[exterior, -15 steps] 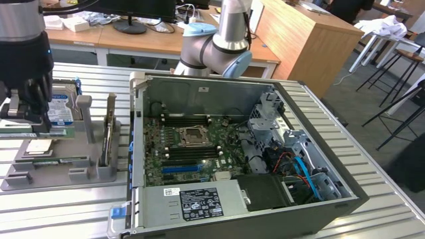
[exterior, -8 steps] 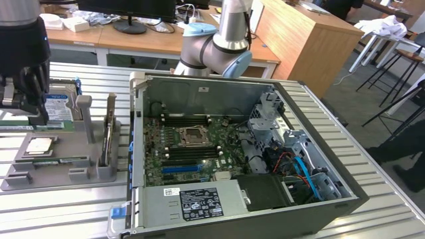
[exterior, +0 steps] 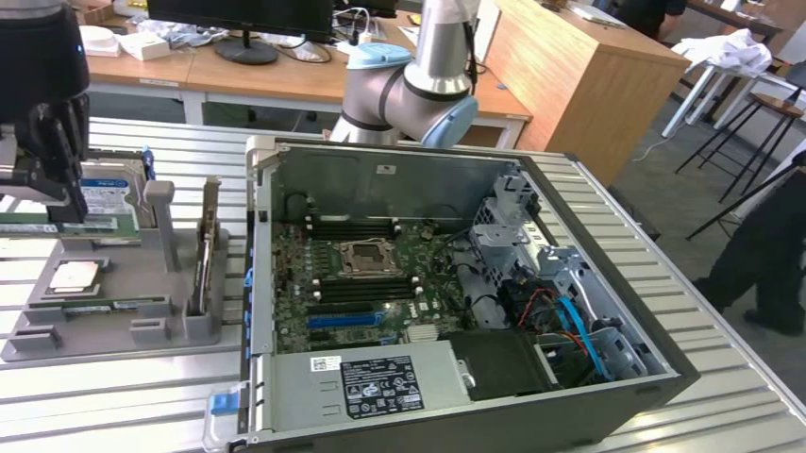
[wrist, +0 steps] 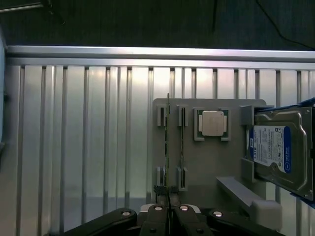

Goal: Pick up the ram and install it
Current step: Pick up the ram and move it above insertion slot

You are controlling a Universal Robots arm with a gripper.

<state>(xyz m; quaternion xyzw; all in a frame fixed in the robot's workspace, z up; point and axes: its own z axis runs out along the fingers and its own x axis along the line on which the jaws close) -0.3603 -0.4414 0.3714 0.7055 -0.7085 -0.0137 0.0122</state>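
**Item:** ram [wrist: 168, 142], a thin green stick seen edge-on. It sits between the closed jaws of the gripper [wrist: 168, 195], over the grey holder [wrist: 197, 167] on the slatted counter [wrist: 74, 147]. It seems raised out of its slot.

**Neighbours:** second stick [wrist: 182, 147] just beside, then the processor [wrist: 212, 123] and the hard drive [wrist: 275, 152].

**Destination:** open computer case [exterior: 377, 170], well apart from the holder, with its memory slots [exterior: 365, 283] exposed.

**Hazards (judged):**
- The pinch on a narrow edge may let the stick pivot or slip in transit.
- A tilted stick would jam or seat unevenly in its slot.
- A low carry could strike the case wall.
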